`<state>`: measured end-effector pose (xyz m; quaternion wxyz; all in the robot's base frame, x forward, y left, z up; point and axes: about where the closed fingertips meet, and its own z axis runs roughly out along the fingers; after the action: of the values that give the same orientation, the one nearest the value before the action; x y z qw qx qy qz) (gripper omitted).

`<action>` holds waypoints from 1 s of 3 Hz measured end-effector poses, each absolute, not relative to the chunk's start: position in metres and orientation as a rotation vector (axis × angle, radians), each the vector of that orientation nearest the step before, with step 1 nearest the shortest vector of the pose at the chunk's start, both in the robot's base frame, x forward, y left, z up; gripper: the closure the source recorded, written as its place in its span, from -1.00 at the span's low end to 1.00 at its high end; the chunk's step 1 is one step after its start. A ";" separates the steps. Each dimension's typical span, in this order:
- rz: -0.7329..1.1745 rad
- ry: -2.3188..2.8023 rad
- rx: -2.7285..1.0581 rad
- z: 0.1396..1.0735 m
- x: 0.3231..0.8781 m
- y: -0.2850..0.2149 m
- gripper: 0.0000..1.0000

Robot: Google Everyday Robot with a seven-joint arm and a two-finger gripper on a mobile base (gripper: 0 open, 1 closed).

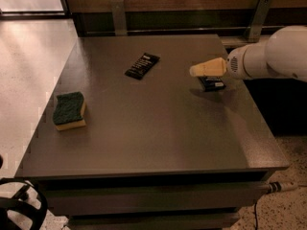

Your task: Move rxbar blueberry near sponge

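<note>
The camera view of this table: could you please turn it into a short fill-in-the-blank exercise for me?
1. The sponge has a dark ____ top over yellow foam.
2. The hand hangs just over the blue bar, near the ____ edge of the table as pictured.
3. Counting the black bar, the table holds ____ snack bars.
Missing words: green, right, two.

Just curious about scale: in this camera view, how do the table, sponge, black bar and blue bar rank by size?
1. table
2. sponge
3. black bar
Unranked: the rxbar blueberry. The gripper, over the table's right side, hides part of it, so its full size cannot be compared.
</note>
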<state>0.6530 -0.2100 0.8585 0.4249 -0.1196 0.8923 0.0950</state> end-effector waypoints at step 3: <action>0.271 2.299 -0.238 0.815 0.667 -0.214 -1.00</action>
<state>0.6669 -0.2142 0.8153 0.3961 -0.0938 0.9071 0.1070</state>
